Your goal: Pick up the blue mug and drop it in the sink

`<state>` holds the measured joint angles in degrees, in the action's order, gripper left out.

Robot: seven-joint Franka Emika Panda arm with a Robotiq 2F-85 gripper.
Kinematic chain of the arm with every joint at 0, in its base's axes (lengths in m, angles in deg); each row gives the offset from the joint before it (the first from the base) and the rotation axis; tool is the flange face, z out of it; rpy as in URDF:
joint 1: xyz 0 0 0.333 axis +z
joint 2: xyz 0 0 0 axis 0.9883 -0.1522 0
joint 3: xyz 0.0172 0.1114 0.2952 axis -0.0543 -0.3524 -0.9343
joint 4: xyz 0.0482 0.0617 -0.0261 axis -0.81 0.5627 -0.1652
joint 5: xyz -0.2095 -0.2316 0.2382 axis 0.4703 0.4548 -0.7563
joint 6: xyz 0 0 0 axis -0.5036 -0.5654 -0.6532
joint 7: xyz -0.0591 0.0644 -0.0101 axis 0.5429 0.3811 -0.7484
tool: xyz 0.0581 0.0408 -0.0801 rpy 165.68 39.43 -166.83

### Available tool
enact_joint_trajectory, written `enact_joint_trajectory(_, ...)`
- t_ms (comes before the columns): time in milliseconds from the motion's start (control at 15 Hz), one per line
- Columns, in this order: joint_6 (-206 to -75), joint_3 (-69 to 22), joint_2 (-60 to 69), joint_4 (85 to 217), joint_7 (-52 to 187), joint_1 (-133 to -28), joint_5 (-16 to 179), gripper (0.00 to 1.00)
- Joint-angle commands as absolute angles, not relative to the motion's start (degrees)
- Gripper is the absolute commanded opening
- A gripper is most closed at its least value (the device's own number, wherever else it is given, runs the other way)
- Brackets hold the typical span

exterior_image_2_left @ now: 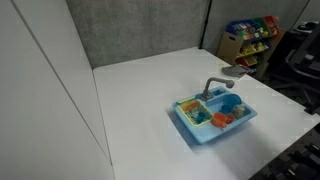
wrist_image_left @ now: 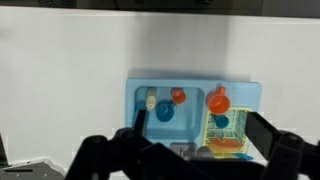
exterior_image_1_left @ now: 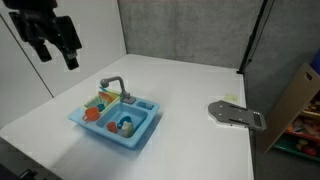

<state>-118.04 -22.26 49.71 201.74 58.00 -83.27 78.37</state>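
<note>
The light-blue toy sink (exterior_image_1_left: 140, 137) (exterior_image_2_left: 190, 128) (wrist_image_left: 135, 95) stands on the white table, its grey faucet (exterior_image_1_left: 114, 84) (exterior_image_2_left: 214, 84) curving over it. The blue mug (wrist_image_left: 164, 112) (exterior_image_1_left: 126, 125) is a small round cup lying in the basin beside an orange piece and a yellowish piece. A smaller blue round piece (wrist_image_left: 222, 123) sits in the yellow rack. My gripper (exterior_image_1_left: 58, 55) (wrist_image_left: 196, 125) hangs high above the sink, jaws wide open and empty. It partly shows in the exterior view nearer the grey wall.
An orange cup (wrist_image_left: 218, 100) and other orange and yellow toys fill the rack section. A grey flat object (exterior_image_1_left: 237, 114) lies near the table's far edge. Shelves of colourful items (exterior_image_2_left: 250, 35) stand beyond the table. A white wall and a grey wall close in on the table.
</note>
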Motion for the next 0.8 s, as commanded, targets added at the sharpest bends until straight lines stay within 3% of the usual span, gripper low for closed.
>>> enact_joint_trajectory(0, -117.87, -22.65, 51.79, 202.42, 58.83, -84.08, 78.5, 1.0)
enact_joint_trajectory(733, -117.92, -22.56, 50.51, 201.69, 58.19, -83.62, 78.22, 1.0)
